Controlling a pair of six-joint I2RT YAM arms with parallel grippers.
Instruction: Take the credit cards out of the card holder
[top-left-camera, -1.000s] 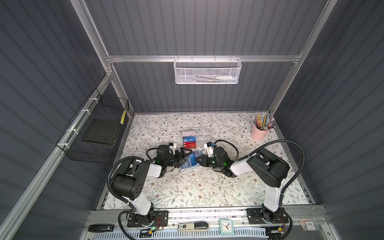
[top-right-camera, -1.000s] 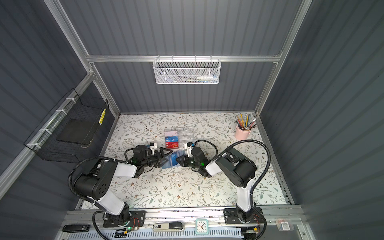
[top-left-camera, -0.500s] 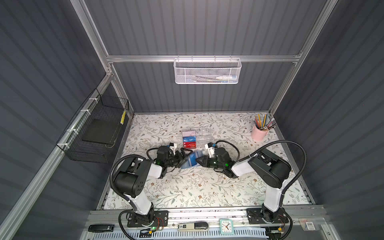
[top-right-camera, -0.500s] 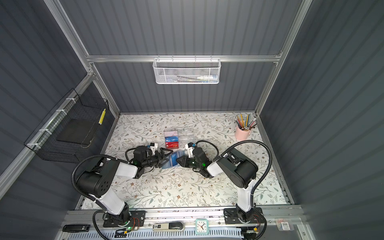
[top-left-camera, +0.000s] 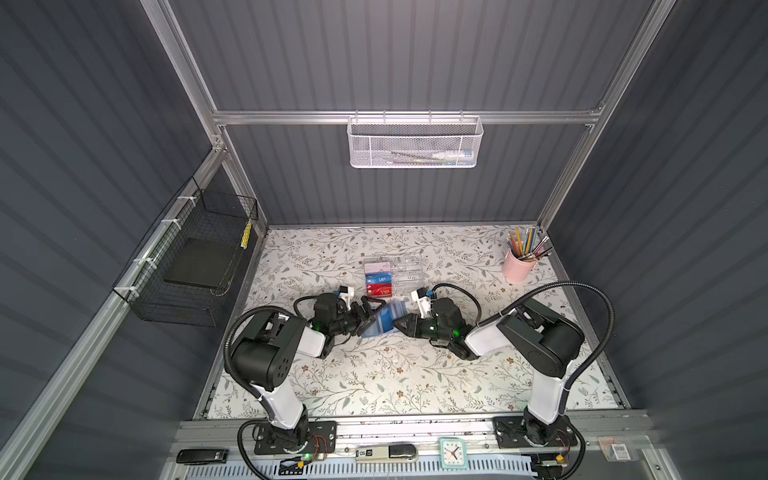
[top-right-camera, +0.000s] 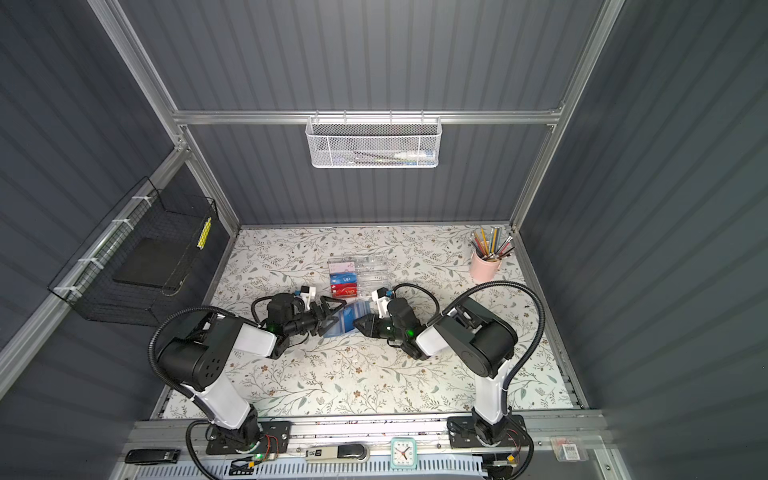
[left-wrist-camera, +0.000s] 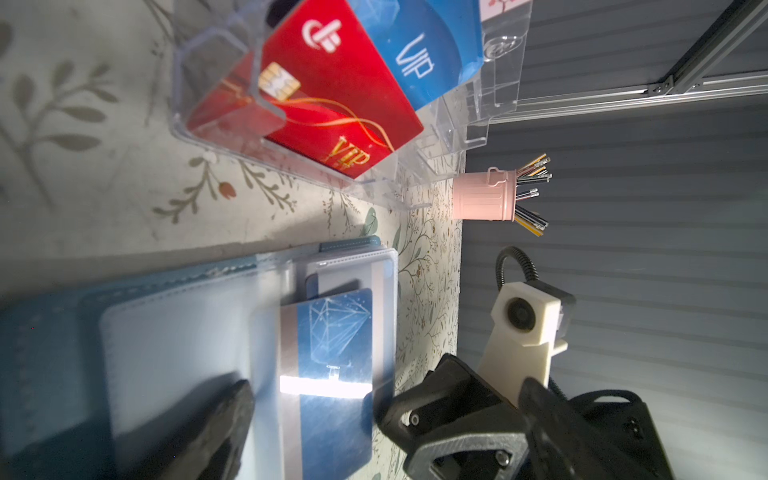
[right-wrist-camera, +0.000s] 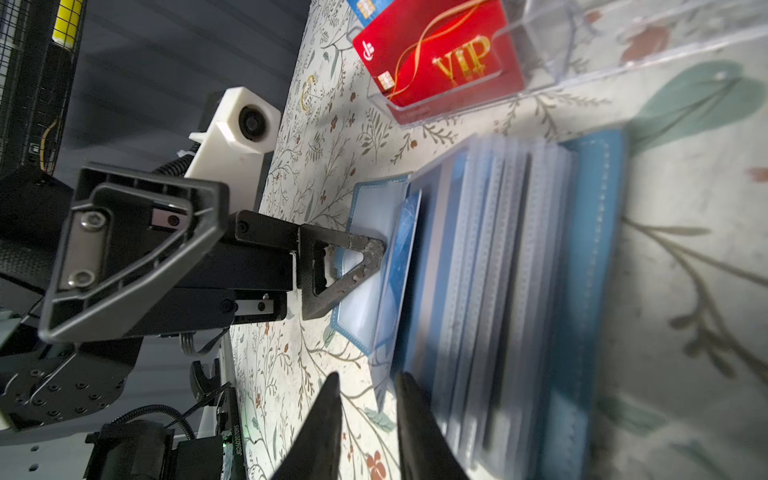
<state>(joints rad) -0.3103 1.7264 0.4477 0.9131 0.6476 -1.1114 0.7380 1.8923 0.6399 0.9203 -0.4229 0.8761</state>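
while the left gripper (top-left-camera: 370, 316) spreads its fingers wide, one scuffed black triangular fingertip (right-wrist-camera: 359, 244) rests on a clear sleeve of the card holder (right-wrist-camera: 590, 257). the holder lies open on the table (top-left-camera: 374, 374) between the arms. the right gripper (right-wrist-camera: 368, 386) keeps only a narrow gap, with nothing visibly pinched, just beside the corner of the raised sleeve leaf. the credit cards (left-wrist-camera: 328, 332) sit inside the sleeves, with others standing in a clear organizer, so the step looks like pinning the holder and lining up on a card edge. next, the right fingers would need to close on stiff card alone, not the film, and draw along the sleeve mouth. the cards are glossy blue with fine white lines and a silver stripe. the sleeves are thin floppy film, and the cover is soft and stitched.
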